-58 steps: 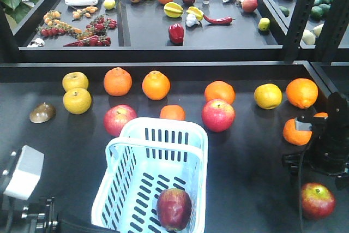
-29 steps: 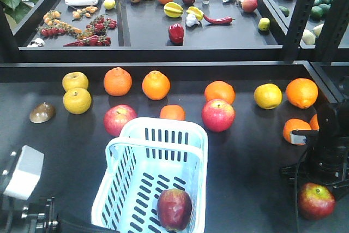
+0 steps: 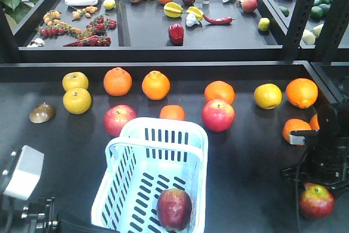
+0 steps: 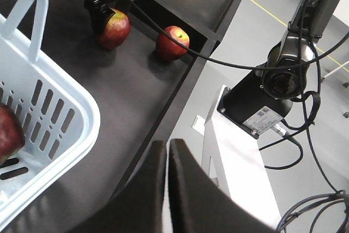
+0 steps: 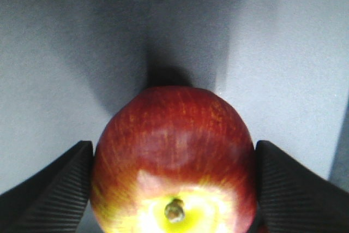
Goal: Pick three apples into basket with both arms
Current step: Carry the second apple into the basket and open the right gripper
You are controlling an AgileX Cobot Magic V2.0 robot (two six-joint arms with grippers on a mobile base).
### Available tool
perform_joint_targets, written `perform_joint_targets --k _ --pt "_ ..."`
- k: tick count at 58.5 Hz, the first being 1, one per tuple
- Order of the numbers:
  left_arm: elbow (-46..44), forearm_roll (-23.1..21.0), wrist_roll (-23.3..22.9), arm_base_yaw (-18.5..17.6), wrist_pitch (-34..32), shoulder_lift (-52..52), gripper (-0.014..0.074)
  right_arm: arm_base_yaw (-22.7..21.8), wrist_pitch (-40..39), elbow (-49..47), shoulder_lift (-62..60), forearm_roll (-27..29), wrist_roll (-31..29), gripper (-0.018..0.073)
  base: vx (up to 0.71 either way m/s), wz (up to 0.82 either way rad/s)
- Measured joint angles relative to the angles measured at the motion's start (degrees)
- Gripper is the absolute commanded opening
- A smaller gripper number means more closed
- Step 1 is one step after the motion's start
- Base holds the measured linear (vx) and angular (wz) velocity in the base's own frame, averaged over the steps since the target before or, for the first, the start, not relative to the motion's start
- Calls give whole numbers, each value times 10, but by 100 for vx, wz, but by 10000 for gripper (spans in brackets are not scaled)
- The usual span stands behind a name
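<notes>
One dark red apple (image 3: 174,209) lies in the pale blue basket (image 3: 158,135) at the front middle. A second apple (image 5: 173,151), red with a yellow stem end, rests on the dark table between the fingers of my right gripper (image 5: 174,189). Both ribbed pads (image 5: 60,186) touch its sides. From the front, the right gripper (image 3: 319,181) stands straight over this apple (image 3: 316,201) at the front right. A third apple (image 4: 173,42) sits near the table edge beside it. My left gripper (image 4: 166,154) is shut and empty, beyond the basket's near corner (image 4: 82,118).
Brighter red apples (image 3: 218,115) (image 3: 120,119), oranges (image 3: 156,85) (image 3: 296,130) and yellow fruit (image 3: 77,100) lie behind the basket. A raised shelf (image 3: 152,53) of produce stands at the back. The table's edge (image 4: 180,91) runs close to the right arm.
My right gripper has come down and toward the front, over the front-right apple, and now brackets it. The left arm and the basket have not moved.
</notes>
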Motion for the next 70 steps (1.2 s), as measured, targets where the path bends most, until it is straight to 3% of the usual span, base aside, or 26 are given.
perform_joint_targets --k 23,37,45,54,59,70 --pt "0 0 1 0 0 0 -6 0 16 18 -205 111 -103 -8 0 0" --pt "0 0 1 0 0 0 -6 16 35 103 -393 243 -203 -5 0 0" --pt "0 0 1 0 0 0 -6 70 41 146 -481 333 -243 -5 0 0" --pt "0 0 2 0 0 0 -6 172 37 179 -529 415 -249 -5 0 0" --pt "0 0 2 0 0 0 -6 237 15 187 -532 429 -249 -4 0 0" --pt "0 0 2 0 0 0 -6 356 -115 188 -513 447 -246 0 0 0"
